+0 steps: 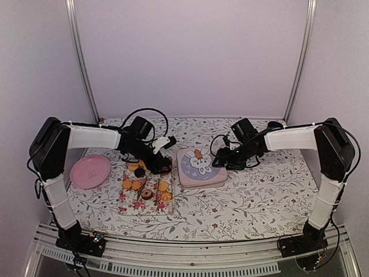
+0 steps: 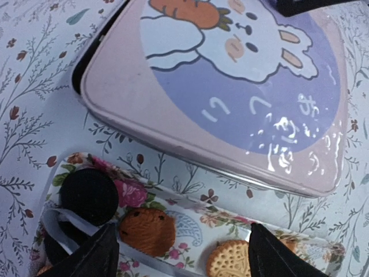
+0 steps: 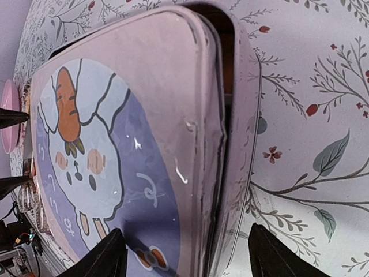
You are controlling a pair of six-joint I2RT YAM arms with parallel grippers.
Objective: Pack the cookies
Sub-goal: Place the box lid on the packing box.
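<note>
My left gripper [image 2: 181, 245] is the nearer one, jaws spread wide and empty right over the cookies [image 2: 147, 231] on the floral tray [image 2: 190, 222] beside the tin [image 2: 230, 86], while my right gripper [image 3: 184, 254], also open and empty, straddles the tin's right edge.

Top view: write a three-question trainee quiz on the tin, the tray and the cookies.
1. True or false: the lid is off the tin.
2. The cookies lie on: A) the pink plate, B) the floral tray, C) the tin.
3. Which animal is drawn on the lid?

Key: 1 false; 2 B; 3 a rabbit, with a carrot.
</note>
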